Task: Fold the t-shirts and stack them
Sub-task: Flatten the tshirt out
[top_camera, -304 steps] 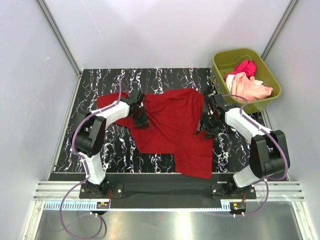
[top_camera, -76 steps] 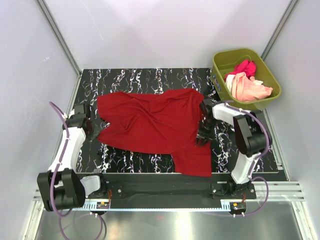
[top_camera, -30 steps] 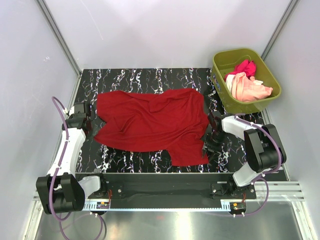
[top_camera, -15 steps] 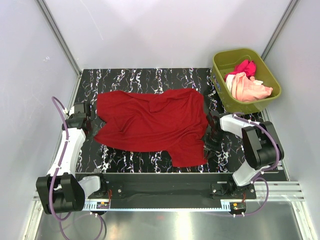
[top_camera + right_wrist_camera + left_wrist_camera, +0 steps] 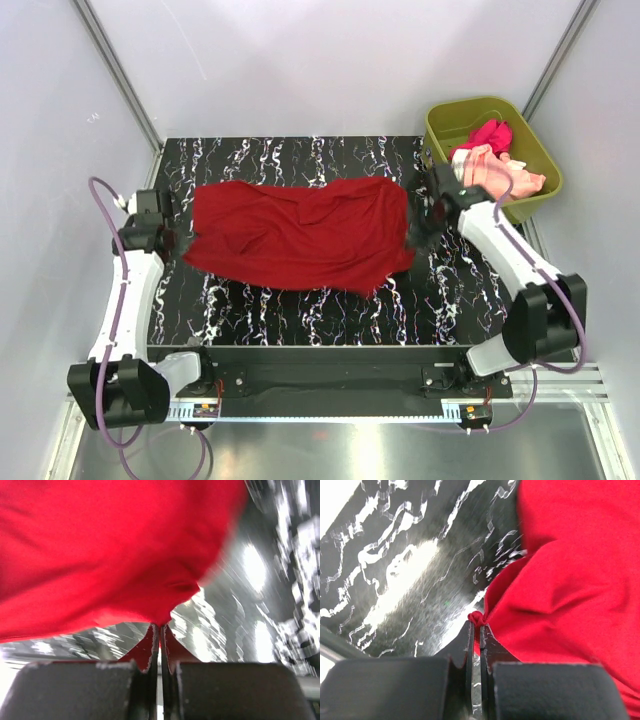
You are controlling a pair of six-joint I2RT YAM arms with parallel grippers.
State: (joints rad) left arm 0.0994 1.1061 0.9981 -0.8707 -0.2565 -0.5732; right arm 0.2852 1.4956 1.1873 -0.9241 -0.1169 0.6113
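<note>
red shirt (image 5: pixel 300 235) lay 9-to-3 o'clock | left fingers (image 5: pixel 462 652) pinched its 9 end | right fingers (image 5: pixel 145 652) pinched its 3 end

No text, label or number is readable; the pale strip (image 5: pixel 340 413) below the worktop's (image 5: pixel 300 322) near edge bears marks too small to read.

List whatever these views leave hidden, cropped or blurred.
- Top view: the red t-shirt covers its own underside.
- Top view: the magenta t-shirt and peach t-shirt are bunched; the green tub wall hides their lower parts.
- Right wrist view: beyond the right gripper, motion blur smears shirt and table.
- Left wrist view: past the left gripper, the right edge crops the shirt.
</note>
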